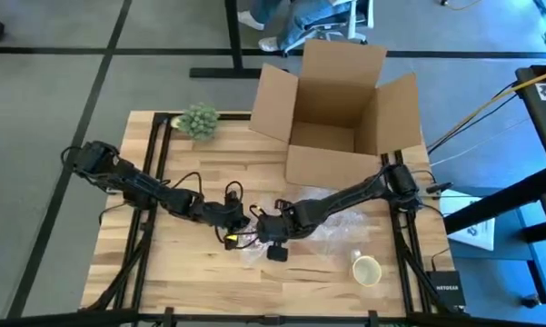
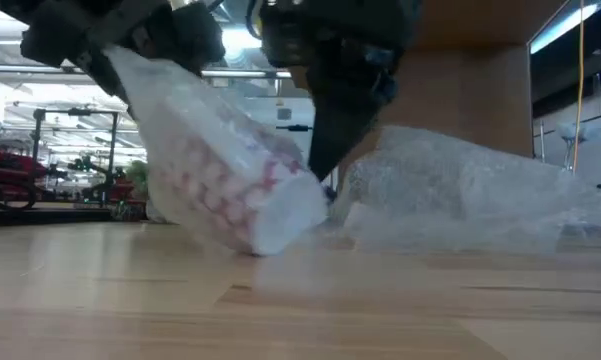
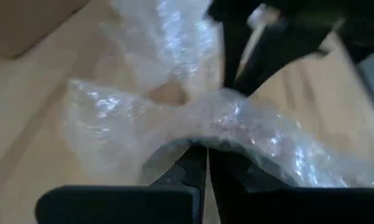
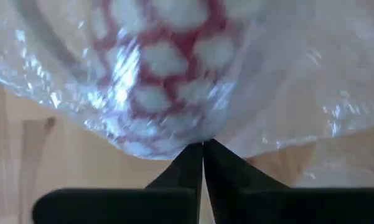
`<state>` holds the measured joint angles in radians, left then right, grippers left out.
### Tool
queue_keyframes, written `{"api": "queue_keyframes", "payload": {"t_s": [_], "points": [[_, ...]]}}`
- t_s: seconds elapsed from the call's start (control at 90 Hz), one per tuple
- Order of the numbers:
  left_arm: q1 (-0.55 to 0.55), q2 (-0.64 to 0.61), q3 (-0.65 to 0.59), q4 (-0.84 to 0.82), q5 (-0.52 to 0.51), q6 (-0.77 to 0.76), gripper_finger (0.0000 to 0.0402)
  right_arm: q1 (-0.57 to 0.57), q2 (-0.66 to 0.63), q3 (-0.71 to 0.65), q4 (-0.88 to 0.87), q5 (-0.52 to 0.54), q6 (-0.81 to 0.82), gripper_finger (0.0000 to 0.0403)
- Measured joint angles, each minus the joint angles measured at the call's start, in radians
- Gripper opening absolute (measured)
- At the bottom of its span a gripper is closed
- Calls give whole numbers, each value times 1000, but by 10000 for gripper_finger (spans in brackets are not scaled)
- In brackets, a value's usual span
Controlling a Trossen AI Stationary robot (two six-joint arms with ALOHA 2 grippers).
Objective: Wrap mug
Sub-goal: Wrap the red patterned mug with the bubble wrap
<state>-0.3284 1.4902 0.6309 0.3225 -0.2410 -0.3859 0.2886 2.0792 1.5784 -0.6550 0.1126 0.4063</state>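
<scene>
- Nearest the low camera is bare wooden table [image 2: 280, 310]; just behind it the mug [image 2: 242, 195], red with white patches, hangs tilted inside bubble wrap [image 2: 460, 190], its lower end touching or almost touching the boards.
- Left gripper [image 1: 229, 218]: reaches in from the table's left edge, forearm low and nearly level. Its fingers [image 3: 193, 171] are pressed together on a fold of the wrap, so it holds film, not the mug itself.
- The mug's long axis slopes from upper left down to lower right in the low view. It lies between the two grippers, nearer the right one.
- Right gripper [image 1: 271, 229]: comes in slantwise from the right past the cardboard box [image 1: 336, 109]. Its fingers [image 4: 193, 165] are pinched tight on wrap at the mug's underside.
- Loose wrap trails rightward; I judge the next fold must carry it over the mug.
- A second, pale mug [image 1: 366, 270] stands apart, near the front right.
</scene>
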Motion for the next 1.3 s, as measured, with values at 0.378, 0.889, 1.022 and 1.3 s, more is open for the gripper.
{"api": "queue_keyframes", "payload": {"t_s": [0.378, 0.889, 1.022, 1.3], "points": [[-26, -1, 60, -90, 31, -5, 1, -3, 66, 1, 91, 146, -33, 1], [-10, 50, 64, -115, -6, -8, 1, -1, -111, 4, 182, 73, -130, 1], [-10, 46, 67, -139, -6, 2, 1, -1, -55, 5, 234, 70, -139, 1], [-12, -23, 131, -315, 2, 16, 1, 6, -29, 6, 203, 74, -138, 1]]}}
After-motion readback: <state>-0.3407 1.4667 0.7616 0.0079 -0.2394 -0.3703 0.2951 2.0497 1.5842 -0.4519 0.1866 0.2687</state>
